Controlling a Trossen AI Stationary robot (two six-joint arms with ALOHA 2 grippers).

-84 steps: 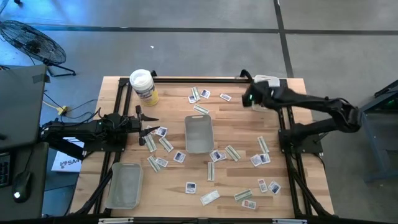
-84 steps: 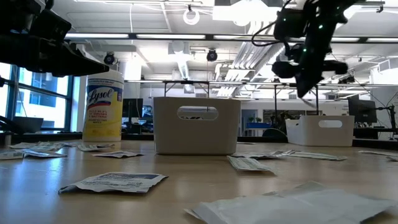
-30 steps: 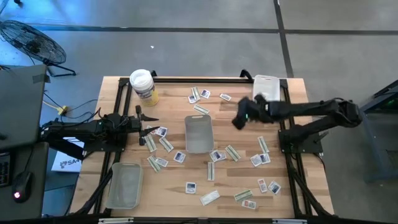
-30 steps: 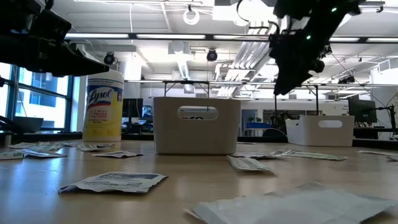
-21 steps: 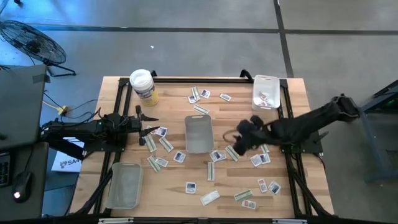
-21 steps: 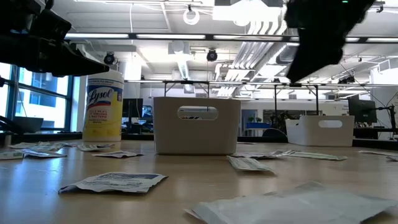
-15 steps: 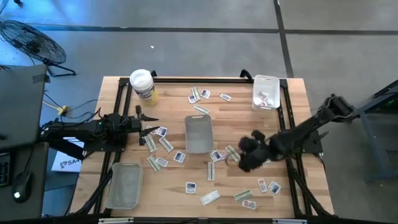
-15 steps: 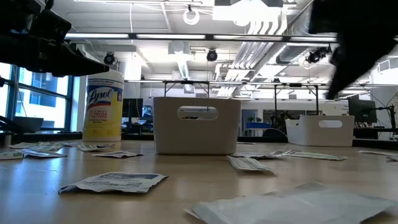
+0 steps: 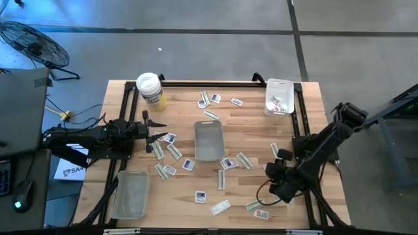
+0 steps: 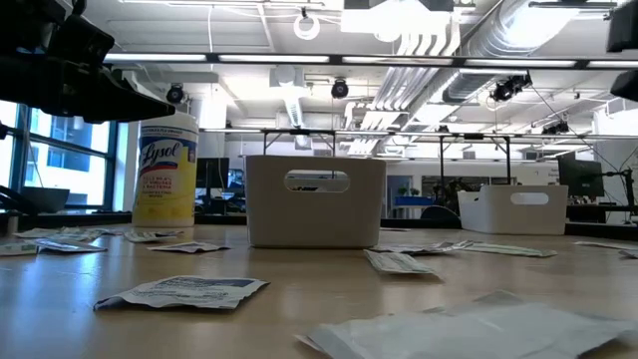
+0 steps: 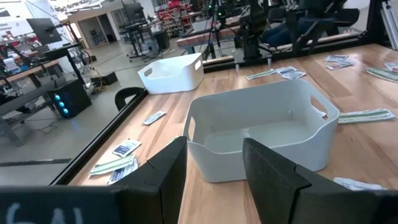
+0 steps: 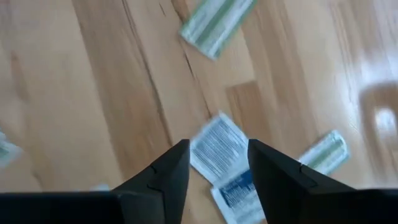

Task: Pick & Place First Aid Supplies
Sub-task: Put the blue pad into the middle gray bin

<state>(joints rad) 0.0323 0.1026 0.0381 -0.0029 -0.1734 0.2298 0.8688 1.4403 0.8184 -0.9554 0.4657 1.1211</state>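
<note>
- Packets, the first aid supplies, lie scattered flat over the wooden table; the one that matters to you now is the white printed packet seen straight ahead between the right arm's fingers.
- Your right gripper hangs over the near right part of the table, with its jaws parted and nothing held; in the high view it sits at.
- That white packet lies flat, turned at an angle to the jaw line, and a second packet with blue print touches or overlaps its edge, I cannot tell which. A green strip lies well beyond.
- Your left gripper waits apart and empty at the table's left side, facing the middle tray, so the right arm is by far the nearer.
- Judging from this, you would drop onto the white packet, and the crowding neighbour risks a double pick.
</note>
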